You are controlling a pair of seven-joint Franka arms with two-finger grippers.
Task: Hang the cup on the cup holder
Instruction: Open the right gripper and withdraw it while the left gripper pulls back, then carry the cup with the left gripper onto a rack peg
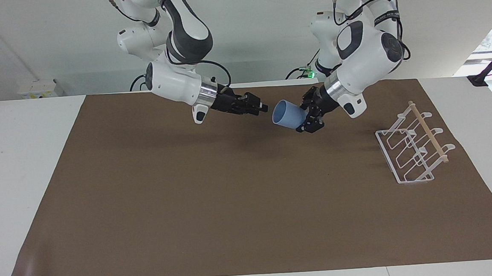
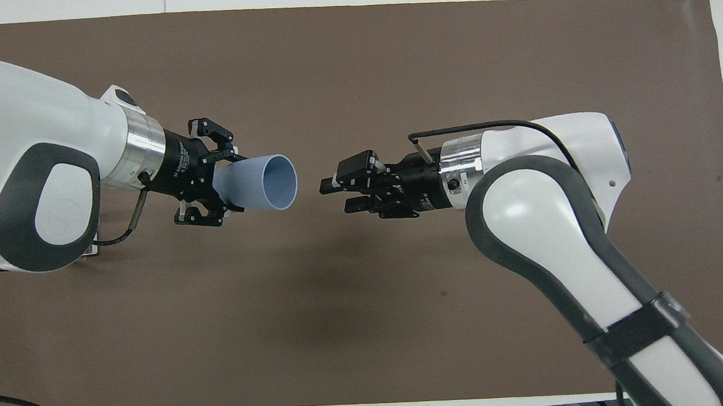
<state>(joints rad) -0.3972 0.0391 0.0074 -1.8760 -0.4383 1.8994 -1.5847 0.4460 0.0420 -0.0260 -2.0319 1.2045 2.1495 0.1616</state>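
- Light-blue plastic, matte and plain: the cup [image 1: 286,114] in the facing view is held up in the air by the left tool [image 1: 309,118], which is clamped on its closed, narrower end, with the open mouth tipped toward the right tool [image 1: 257,107].
- In that view the right tool hangs over the brown mat [image 1: 190,209] on the counter [image 1: 25,168], just apart from the cup's mouth and touching nothing; its fingers are slightly apart and empty. I take this arm to have just let go of the cup.
- The rack [image 1: 413,149], white wire with a wooden rod [image 1: 428,132] across the top, stands on the mat toward the left arm's end of the counter, well apart from the left tool and with nothing on its prongs.
- From overhead, the cup [image 2: 260,185] lies on its side in the left tool [image 2: 210,190], fingers pressing the wall by the base; the rim faces the right tool [image 2: 336,195] across a clear gap.
- The rack does not show in this view.
- Handling, as I judge it: the cup looks light and fairly stiff but smooth and tapered, so it could slide out toward its narrow end under a loose pinch. With no handle, holding near the base leaves the open mouth free to drop over a slanted prong.
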